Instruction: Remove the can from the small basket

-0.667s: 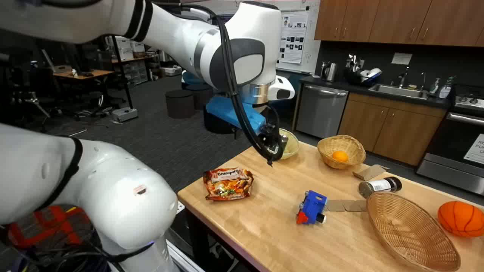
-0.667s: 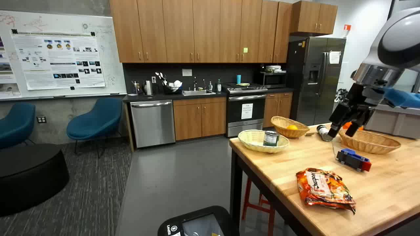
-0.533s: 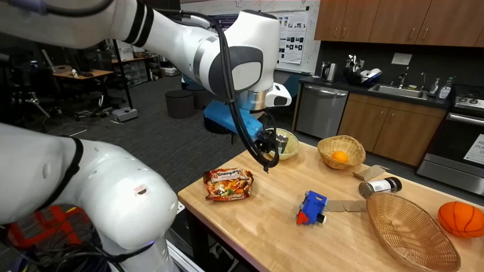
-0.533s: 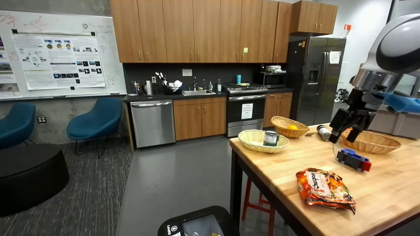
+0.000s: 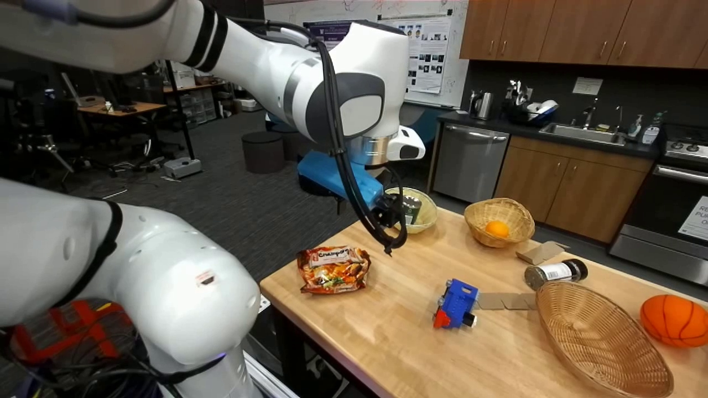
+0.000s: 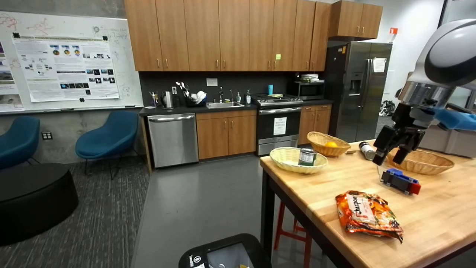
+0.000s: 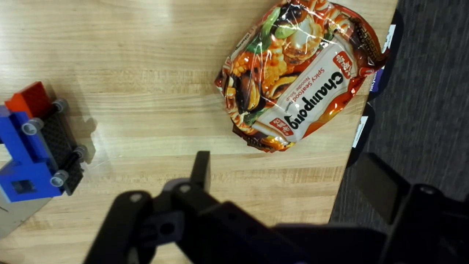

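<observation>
A: How do the jaws stand?

B: Wide apart, with nothing between them. The gripper [image 7: 291,178] hangs clear of the table [image 7: 146,110]; in the wrist view one jaw shows against the table, the other against the floor [image 7: 432,91] past its edge.

A: What comes first beyond the tips?

B: The bag [image 7: 293,80], lying just ahead of the gap in that view. Farther off, on the outer side of the jaw seen against the table, is the toy [image 7: 38,168], blue with a red end.

A: And the can [image 6: 307,158]?

B: Apart from the jaws, in the pale basket [image 6: 288,166], silvery top up. In an exterior view the gripper stands partly in front of that basket, and its tips are hard to make out behind the cables [image 5: 336,127].

A: Farther out?

B: In an exterior view, ranging away from the jaws: the tan basket [image 5: 514,215] with the orange [image 5: 497,229] in it, the jar [image 5: 557,272] on its side, the oval basket [image 5: 603,331], and last the ball [image 5: 675,320], near the oval basket.
</observation>
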